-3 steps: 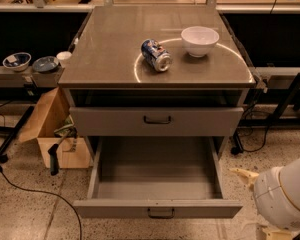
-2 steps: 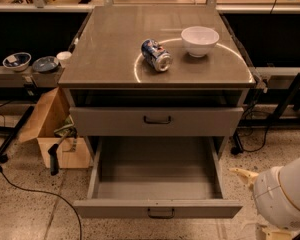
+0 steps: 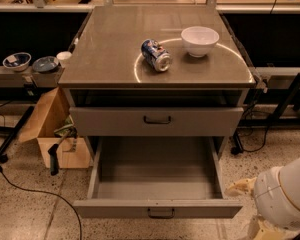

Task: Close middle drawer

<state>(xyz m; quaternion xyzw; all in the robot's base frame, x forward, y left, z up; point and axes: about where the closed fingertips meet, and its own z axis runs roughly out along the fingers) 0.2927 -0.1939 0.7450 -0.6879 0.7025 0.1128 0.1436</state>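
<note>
Nearest, at the lower right, the robot's white rounded arm (image 3: 285,199) fills the corner. A pale tan part at its front edge looks to be the tool (image 3: 241,186). It sits just beside the right front corner of the open drawer and does not appear to touch it. I cannot tell whether the tool is open or closed, or whether it holds anything.

The middle drawer (image 3: 157,176) is a wide grey metal tray pulled far out toward the viewer. Its low front panel has a small dark handle (image 3: 161,213) at the centre, and the tray looks empty.

Above and behind it, the taller-fronted top drawer (image 3: 115,121) sits nearly flush under the cabinet top. On that grey surface (image 3: 105,39) a blue can (image 3: 156,55) lies on its side, with a white bowl (image 3: 200,40) near it to the right. An open cardboard box (image 3: 52,129) stands on the floor to the left of the cabinet.

By my judgement the closing has not begun. The drawer is still fully out, and pushing its front panel all the way in is still to be done.
</note>
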